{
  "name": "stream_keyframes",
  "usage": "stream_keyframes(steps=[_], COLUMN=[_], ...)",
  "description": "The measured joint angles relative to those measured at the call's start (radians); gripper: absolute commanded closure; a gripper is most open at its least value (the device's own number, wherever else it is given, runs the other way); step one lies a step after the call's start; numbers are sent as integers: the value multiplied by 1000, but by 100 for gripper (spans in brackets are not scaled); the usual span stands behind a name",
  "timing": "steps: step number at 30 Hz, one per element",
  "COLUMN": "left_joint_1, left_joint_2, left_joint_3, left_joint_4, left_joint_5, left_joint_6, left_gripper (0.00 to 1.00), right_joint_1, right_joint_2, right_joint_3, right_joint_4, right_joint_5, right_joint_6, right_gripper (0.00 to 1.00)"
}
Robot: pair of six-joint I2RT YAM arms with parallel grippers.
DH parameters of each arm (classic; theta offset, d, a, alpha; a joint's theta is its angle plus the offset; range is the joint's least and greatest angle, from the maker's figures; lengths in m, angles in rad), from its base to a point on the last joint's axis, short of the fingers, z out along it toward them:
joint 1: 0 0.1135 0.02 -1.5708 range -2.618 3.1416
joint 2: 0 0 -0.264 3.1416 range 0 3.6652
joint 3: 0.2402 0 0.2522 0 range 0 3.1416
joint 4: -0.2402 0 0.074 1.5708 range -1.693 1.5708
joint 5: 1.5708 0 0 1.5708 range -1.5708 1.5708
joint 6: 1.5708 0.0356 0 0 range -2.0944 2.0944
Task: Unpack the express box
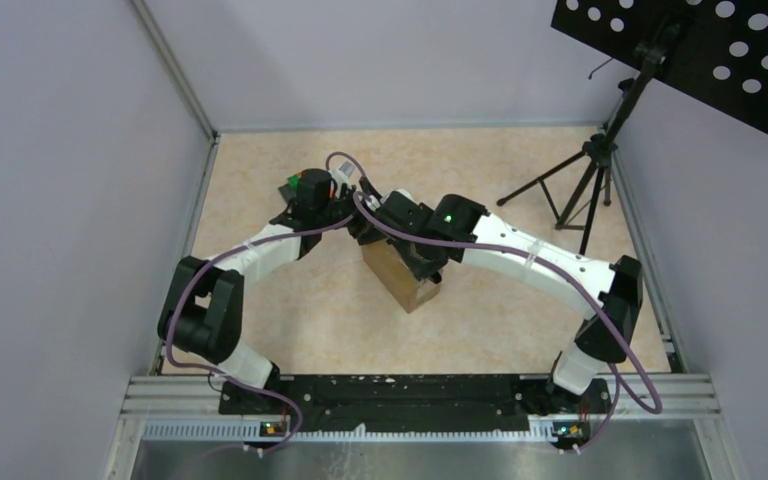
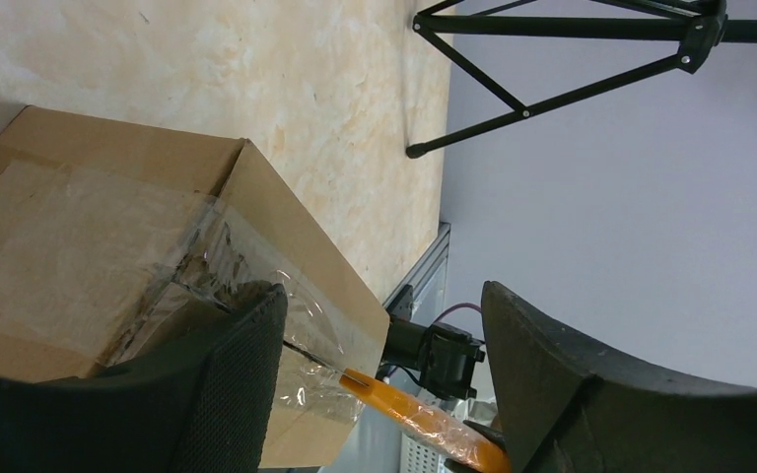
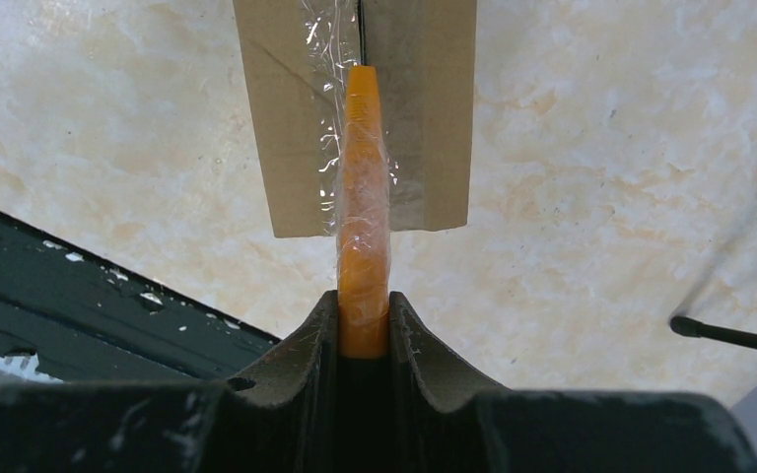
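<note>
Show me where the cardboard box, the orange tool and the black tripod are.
cardboard box (image 3: 286,118), right wrist view, flap left of the seam.
orange tool (image 3: 363,197), right wrist view, middle of its shaft.
black tripod (image 2: 522,113), left wrist view, one leg.

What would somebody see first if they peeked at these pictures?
The bright orange tool, pinched in the right arm's jaws, with its tip at the clear tape seam of the brown express box in the middle of the table. The left arm's jaws stand open right beside that box, and a black tripod stands at the far right.
</note>
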Motion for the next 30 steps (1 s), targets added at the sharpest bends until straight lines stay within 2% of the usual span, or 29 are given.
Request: stream_keyframes(steps=[30], left_joint_1=[0], left_joint_2=[11], left_joint_3=[-1], left_joint_4=[6], left_joint_5=[-8], left_joint_6=[51], left_gripper=[24], right_joint_1=[0], right_joint_2=[-65], right_joint_3=[-51], right_joint_4=[-43], right_joint_5=[-33], right_joint_6=[1], right_gripper=[100])
